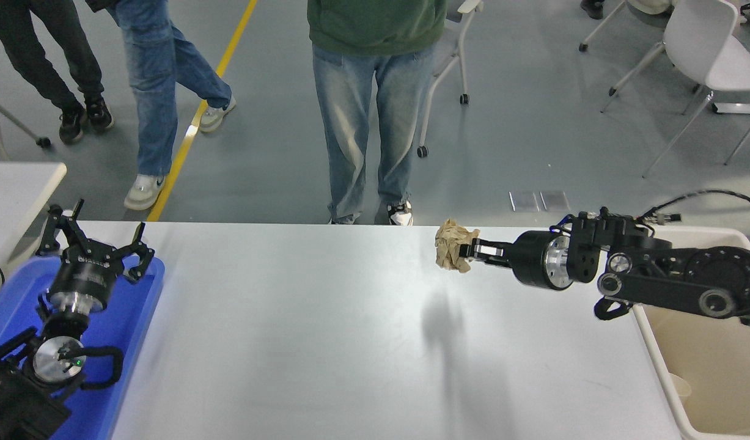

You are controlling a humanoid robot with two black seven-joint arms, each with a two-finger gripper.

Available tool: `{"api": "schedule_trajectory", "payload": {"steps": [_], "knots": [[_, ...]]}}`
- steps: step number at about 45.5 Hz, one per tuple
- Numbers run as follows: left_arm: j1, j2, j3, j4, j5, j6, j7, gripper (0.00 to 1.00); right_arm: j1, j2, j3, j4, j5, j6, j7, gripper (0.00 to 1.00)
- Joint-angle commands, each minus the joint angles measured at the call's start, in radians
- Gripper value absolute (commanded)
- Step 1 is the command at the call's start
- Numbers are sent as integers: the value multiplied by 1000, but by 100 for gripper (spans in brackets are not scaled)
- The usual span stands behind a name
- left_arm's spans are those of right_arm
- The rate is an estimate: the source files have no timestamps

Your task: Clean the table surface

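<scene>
Head view: right gripper (470,250) pinches crumpled brown paper ball (452,246), held above the table surface (326,330), near its far edge; shadow falls on the tabletop below. Beige bin (711,373) just beside the table's right end. Left gripper (93,241) parked lower left, fingers spread, over blue tray (130,342).

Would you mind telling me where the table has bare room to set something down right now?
Nearly all of the table surface is bare, from the blue tray at its left edge to the beige bin at its right. The left gripper is parked over the tray. The right gripper holds the crumpled paper above the far edge.
</scene>
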Motion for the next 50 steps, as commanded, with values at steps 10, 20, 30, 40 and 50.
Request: {"api": "schedule_trajectory", "payload": {"steps": [10,20,30,40,50], "knots": [[0,0,0,0,0,0,0,100,14,-438,169,163,2,150,20,0],[0,0,0,0,0,0,0,100,5,-607,222,156,3,206,57,0],[0,0,0,0,0,0,0,100,3,-719,210,131,31,234,98,0],[0,0,0,0,0,0,0,100,-69,-737,166,55,66,212,152,0],[0,0,0,0,0,0,0,100,-185,-731,161,-22,144,154,204,0]]}}
